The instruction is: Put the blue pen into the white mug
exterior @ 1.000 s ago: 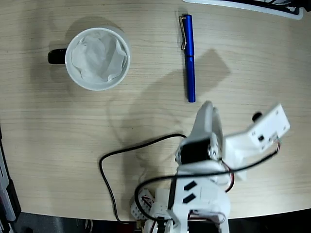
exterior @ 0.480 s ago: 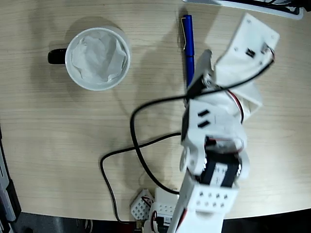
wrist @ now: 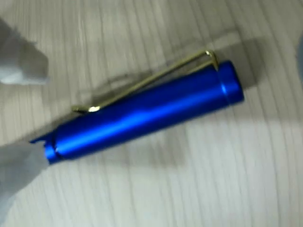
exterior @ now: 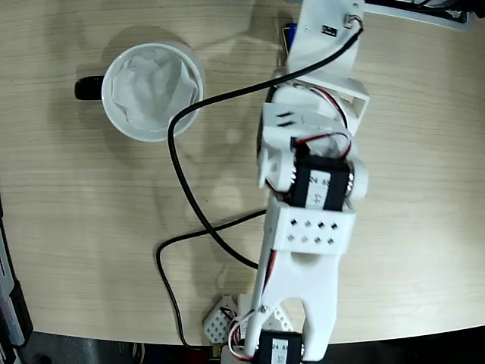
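Jaws: they are standing part open, and only pale blurs are edging the wrist view. We are now reaching right over the blue pen (wrist: 142, 113), where a second ago we were folded back, well short of it. It is lying flat, well right of the white mug (exterior: 152, 91), ungrasped.

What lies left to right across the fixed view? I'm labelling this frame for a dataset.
black handle → white mug → black cable → white arm, which hides most of the blue pen
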